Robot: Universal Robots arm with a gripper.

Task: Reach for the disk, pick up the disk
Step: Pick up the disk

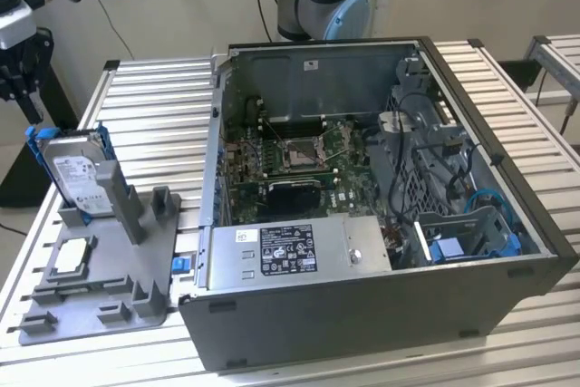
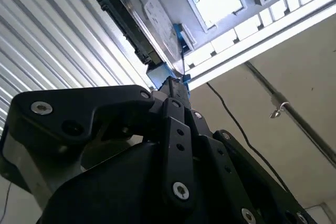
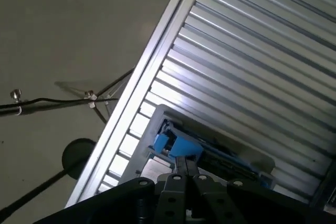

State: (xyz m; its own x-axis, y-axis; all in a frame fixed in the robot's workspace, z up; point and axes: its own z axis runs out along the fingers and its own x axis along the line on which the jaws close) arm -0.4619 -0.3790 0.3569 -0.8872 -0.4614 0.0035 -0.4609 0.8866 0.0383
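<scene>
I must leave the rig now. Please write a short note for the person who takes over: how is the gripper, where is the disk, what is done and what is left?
Gripper: shut, nothing in it. It hangs right at the blue top edge of the disk; I cannot tell if it touches.
Disk: stands on edge, leaning, in the grey stand on the table, at the exterior view's left, beside the open computer case.
Done: the reach is almost complete.
Left: the disk is not gripped and not lifted.
</scene>
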